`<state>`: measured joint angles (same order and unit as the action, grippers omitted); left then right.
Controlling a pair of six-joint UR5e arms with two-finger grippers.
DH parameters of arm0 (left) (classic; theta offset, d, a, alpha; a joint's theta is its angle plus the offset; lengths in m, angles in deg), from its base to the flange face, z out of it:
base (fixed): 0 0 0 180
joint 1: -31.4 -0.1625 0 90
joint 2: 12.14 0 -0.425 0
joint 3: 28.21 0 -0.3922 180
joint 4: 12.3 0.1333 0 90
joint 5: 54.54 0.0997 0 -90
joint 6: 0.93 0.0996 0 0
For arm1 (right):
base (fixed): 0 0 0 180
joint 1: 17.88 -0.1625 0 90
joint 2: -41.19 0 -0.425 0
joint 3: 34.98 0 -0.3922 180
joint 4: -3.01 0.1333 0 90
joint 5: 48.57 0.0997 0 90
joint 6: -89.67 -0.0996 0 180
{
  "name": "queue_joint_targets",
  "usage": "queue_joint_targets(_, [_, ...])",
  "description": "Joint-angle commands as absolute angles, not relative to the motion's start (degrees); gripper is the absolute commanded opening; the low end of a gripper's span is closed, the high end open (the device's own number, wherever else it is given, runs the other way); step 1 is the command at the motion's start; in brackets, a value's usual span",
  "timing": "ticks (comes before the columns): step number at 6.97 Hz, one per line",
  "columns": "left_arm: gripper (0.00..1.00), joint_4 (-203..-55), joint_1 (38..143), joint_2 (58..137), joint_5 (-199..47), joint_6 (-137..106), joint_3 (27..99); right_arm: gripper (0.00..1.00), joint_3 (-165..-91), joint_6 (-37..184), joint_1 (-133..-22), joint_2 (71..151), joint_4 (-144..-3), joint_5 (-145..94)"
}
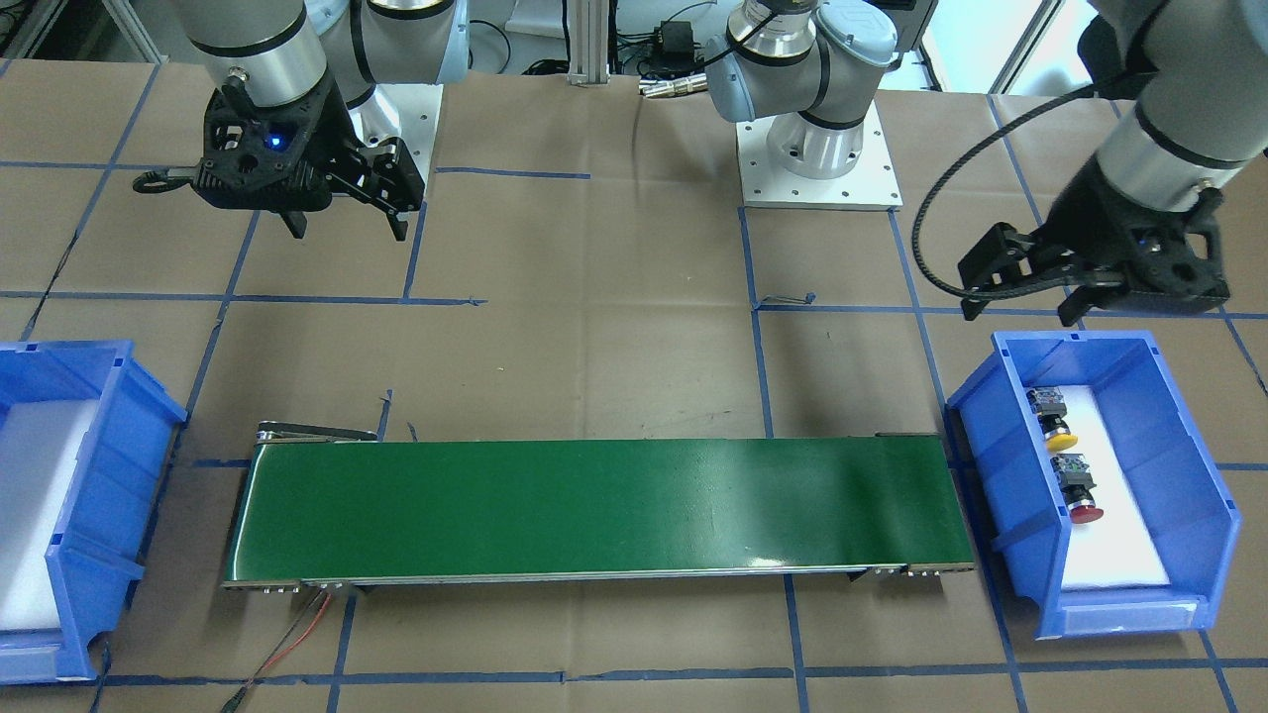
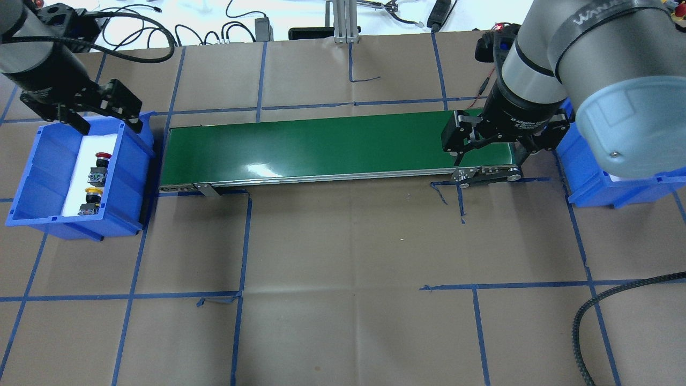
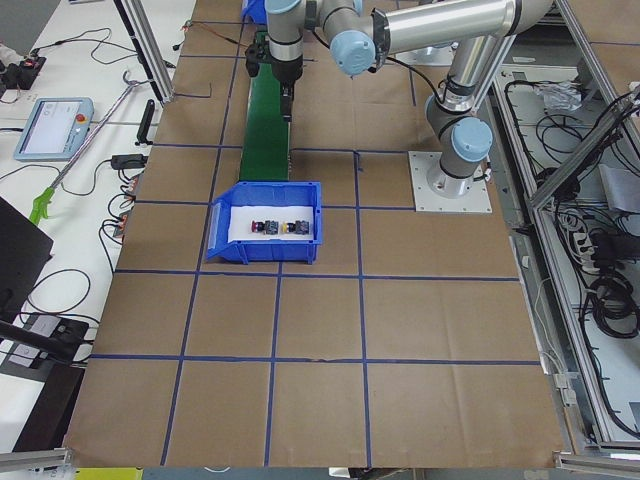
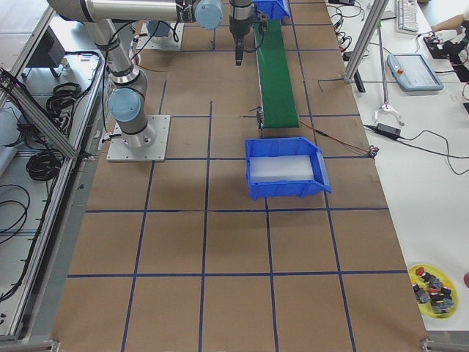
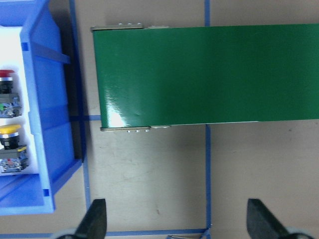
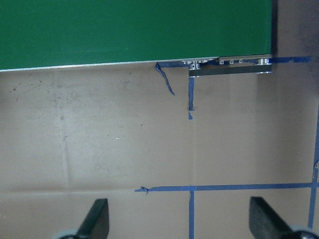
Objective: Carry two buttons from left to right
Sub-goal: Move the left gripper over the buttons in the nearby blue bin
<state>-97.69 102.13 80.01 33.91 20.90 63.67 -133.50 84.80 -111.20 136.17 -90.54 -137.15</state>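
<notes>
The red-capped button (image 2: 101, 158) and the yellow-capped button (image 2: 93, 191) lie in the left blue bin (image 2: 130, 161) on a white liner. They also show in the front view, yellow (image 1: 1059, 430) and red (image 1: 1084, 509), and at the left edge of the left wrist view, red (image 5: 7, 75) and yellow (image 5: 10, 131). My left gripper (image 2: 110, 127) hovers above the table beside the bin, open and empty. My right gripper (image 2: 490, 160) hovers over the table beside the right end of the green conveyor belt (image 2: 321, 150), open and empty. Both wrist views show fingers (image 5: 97, 219) (image 6: 97, 219) spread wide.
A second blue bin (image 1: 94, 475) with a white liner stands at the belt's other end, on my right. Brown paper with blue tape lines covers the table. A yellow dish (image 4: 434, 290) with spare buttons sits at the near right corner in the exterior right view.
</notes>
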Motion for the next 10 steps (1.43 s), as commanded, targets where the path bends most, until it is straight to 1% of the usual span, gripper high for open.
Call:
queue_joint_targets(1, [1.00, -97.6, 92.6, 80.8, 34.2, 32.6, 64.1, 1.00, -131.8, 85.1, -111.1, 137.6, -90.3, -138.6])
queue_joint_targets(3, [0.99, -96.2, 86.2, 81.5, 34.3, 37.6, 65.6, 1.00, -131.0, 85.3, -111.2, 137.5, -90.5, -139.6])
queue_joint_targets(5, [0.99, -90.9, 83.6, 83.4, 34.0, 40.1, 68.7, 1.00, -131.0, 85.4, -111.2, 137.3, -90.6, -139.4])
queue_joint_targets(6, [0.99, -86.7, 83.5, 84.4, 34.1, 40.3, 71.2, 1.00, -131.2, 85.4, -111.2, 137.3, -90.5, -139.4])
queue_joint_targets(8, [0.99, -74.4, 83.3, 86.7, 34.3, 40.3, 78.4, 1.00, -131.2, 85.4, -111.2, 137.2, -90.6, -139.4])
queue_joint_targets(10, [0.99, -66.0, 83.4, 89.0, 33.9, 40.1, 83.3, 1.00, -131.2, 85.3, -111.2, 137.2, -90.6, -139.4])
